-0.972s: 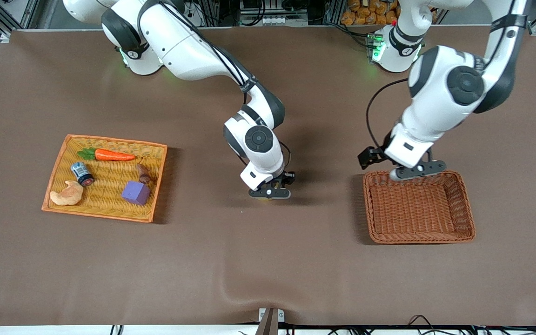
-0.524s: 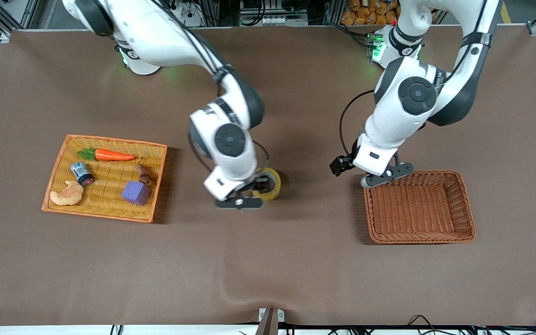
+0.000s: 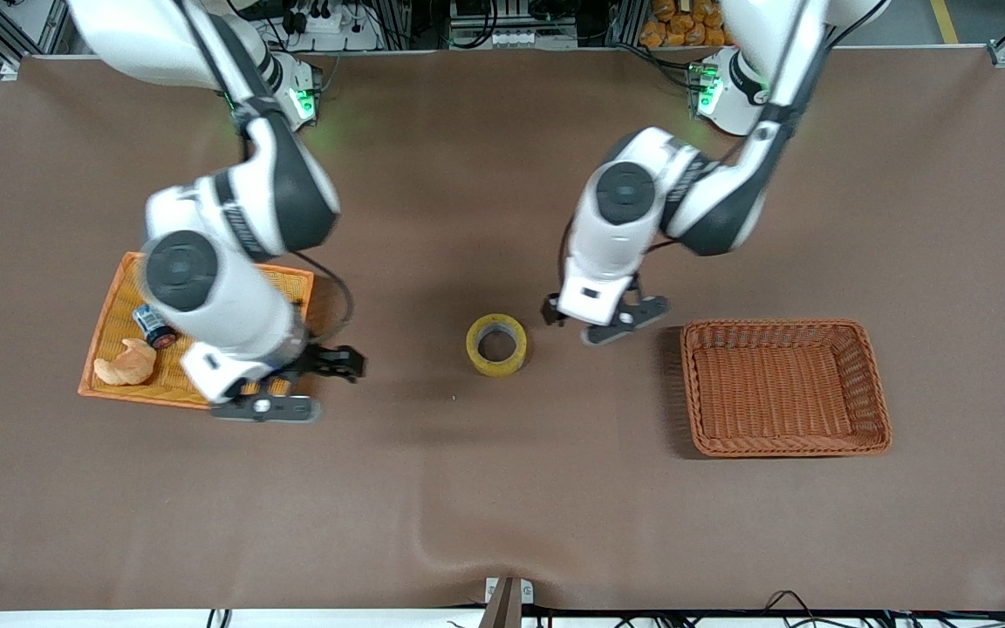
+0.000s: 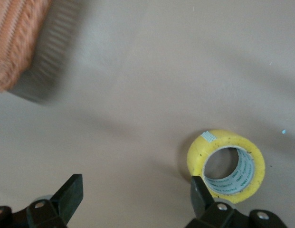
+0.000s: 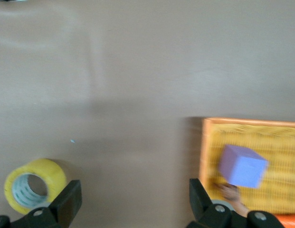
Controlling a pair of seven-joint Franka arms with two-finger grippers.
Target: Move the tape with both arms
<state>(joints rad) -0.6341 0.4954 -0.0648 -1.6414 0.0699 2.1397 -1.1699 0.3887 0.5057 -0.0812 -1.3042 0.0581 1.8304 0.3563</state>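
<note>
On the brown tabletop, the yellowish translucent ring of tape lies flat and free, between the yellow wicker tray and the brown wicker basket; the left hand hovers just beside it, fingers spread, empty; the right hand, open and empty, hangs over the tray's edge, near the purple cube.
</note>
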